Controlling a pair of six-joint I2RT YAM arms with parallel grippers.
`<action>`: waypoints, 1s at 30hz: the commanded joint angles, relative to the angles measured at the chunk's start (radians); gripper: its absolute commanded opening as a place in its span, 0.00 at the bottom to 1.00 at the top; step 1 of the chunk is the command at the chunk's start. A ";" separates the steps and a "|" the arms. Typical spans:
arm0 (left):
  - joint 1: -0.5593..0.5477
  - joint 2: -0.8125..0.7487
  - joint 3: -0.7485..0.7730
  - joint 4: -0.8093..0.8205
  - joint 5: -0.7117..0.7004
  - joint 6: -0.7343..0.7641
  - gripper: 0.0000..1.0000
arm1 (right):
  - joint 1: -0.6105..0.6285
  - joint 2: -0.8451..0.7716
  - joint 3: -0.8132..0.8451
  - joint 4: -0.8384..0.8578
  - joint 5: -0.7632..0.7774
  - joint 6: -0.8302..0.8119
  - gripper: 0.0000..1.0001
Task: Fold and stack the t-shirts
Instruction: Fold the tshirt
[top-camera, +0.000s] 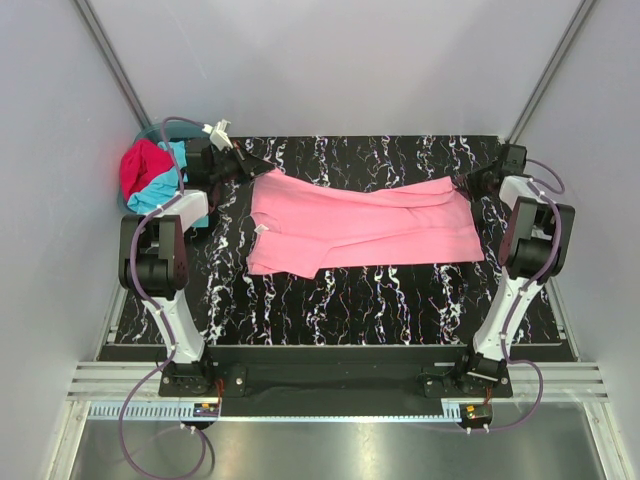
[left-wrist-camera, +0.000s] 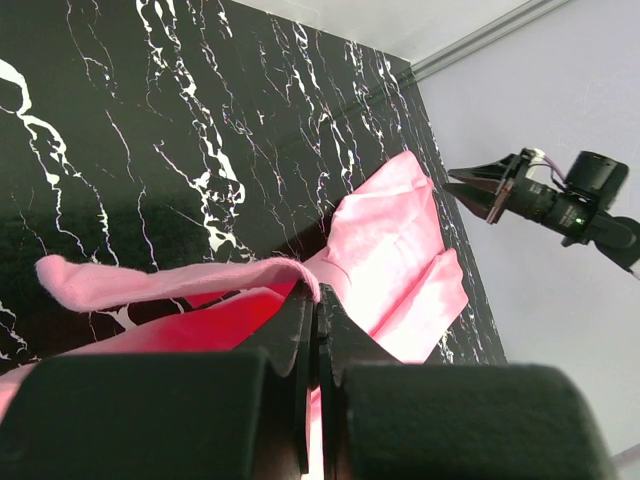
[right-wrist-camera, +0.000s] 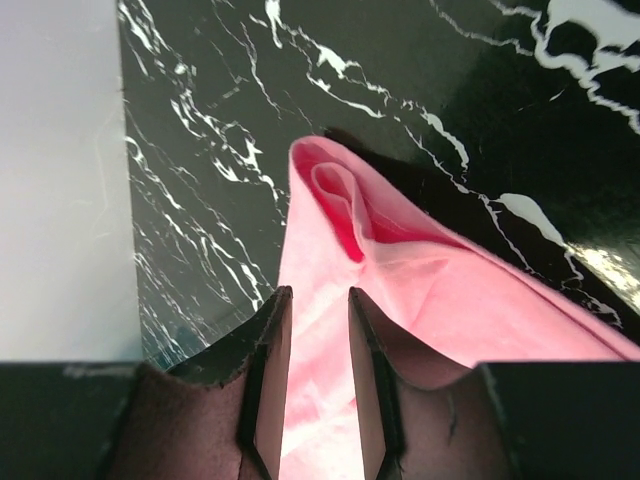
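Your left pincer (left-wrist-camera: 311, 305) is clamped tight on a corner of the pink t-shirt (top-camera: 360, 225) at 11 o'clock. Your right pincer (right-wrist-camera: 320, 300), at 2 o'clock, stands apart above a rolled edge and grips nothing. If you pull from the left alone, expect the soft, limp cotton to skew or bunch on the glossy marbled tabletop (top-camera: 400, 300). Farther off at 10 o'clock, the red t-shirt (top-camera: 143, 165) and turquoise t-shirt (top-camera: 168, 192) lie crumpled together, unfolded.

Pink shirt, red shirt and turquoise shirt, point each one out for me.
pink shirt (top-camera: 360, 225), top view, middle of the spread body.
red shirt (top-camera: 142, 165), top view, top of the bunched heap.
turquoise shirt (top-camera: 158, 193), top view, patch below the red.
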 joint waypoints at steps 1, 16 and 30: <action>0.005 -0.019 0.009 0.062 0.028 0.005 0.00 | 0.020 0.032 0.063 -0.027 -0.039 -0.019 0.36; 0.006 -0.011 0.015 0.057 0.030 0.011 0.00 | 0.025 0.076 0.082 -0.038 -0.008 -0.050 0.36; 0.006 -0.010 0.014 0.056 0.034 0.017 0.00 | 0.025 0.121 0.091 -0.037 0.016 -0.061 0.36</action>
